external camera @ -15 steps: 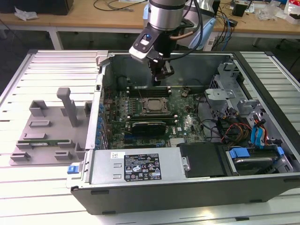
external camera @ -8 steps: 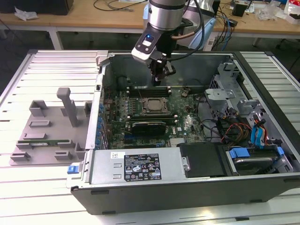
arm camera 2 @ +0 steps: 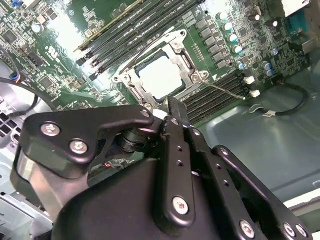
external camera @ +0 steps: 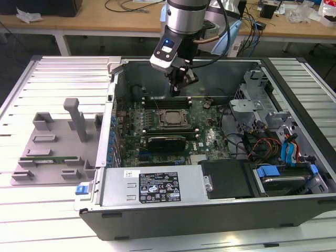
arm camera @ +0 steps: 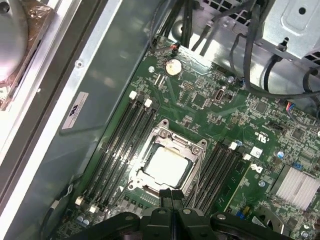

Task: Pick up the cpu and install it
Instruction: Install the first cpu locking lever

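The cpu (arm camera: 167,165) lies flat in the motherboard's socket, its silvery-grey top facing up; it is also seen in the second wrist view (arm camera 2: 160,77) and, small, in the exterior view (external camera: 172,118). A metal socket frame (arm camera: 150,137) surrounds it, with thin wire levers (arm camera 2: 226,93) standing off beside it. My gripper (external camera: 178,88) hangs inside the case above the board, a little behind the socket. Its black fingers (arm camera: 171,194) are pressed together with nothing between them. In the second wrist view the fingertips (arm camera 2: 170,107) sit just off the socket's edge.
The open computer case (external camera: 210,210) lies on a slatted white table. Memory slots (arm camera: 120,135) flank the socket. Cables (external camera: 262,147) and drive bays (external camera: 283,173) crowd the exterior view's right. A grey fixture (external camera: 58,142) sits outside the case on the exterior view's left.
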`<action>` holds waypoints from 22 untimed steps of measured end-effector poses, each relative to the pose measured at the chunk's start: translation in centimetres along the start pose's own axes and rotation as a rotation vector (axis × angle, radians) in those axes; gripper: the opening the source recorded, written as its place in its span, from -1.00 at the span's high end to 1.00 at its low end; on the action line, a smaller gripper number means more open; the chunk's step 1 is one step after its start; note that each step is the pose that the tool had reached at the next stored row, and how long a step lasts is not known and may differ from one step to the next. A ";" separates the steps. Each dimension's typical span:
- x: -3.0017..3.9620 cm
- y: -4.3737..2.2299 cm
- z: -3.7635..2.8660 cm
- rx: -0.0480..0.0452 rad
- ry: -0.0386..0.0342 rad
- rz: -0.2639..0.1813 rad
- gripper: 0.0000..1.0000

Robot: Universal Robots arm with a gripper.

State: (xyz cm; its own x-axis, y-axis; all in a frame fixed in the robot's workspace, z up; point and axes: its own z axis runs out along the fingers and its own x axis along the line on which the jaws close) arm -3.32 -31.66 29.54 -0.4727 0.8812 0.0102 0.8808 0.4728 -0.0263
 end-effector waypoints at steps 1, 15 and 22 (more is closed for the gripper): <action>0.00 0.00 0.00 0.0001 -0.0002 -0.006 0.79; 0.00 0.00 0.00 0.0014 -0.0037 -0.140 0.79; 0.00 0.00 0.00 0.0022 -0.0057 -0.216 0.79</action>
State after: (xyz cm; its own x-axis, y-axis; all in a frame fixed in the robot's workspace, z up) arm -3.32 -31.66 29.54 -0.6507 0.7592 0.0102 0.7588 0.6507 -0.0263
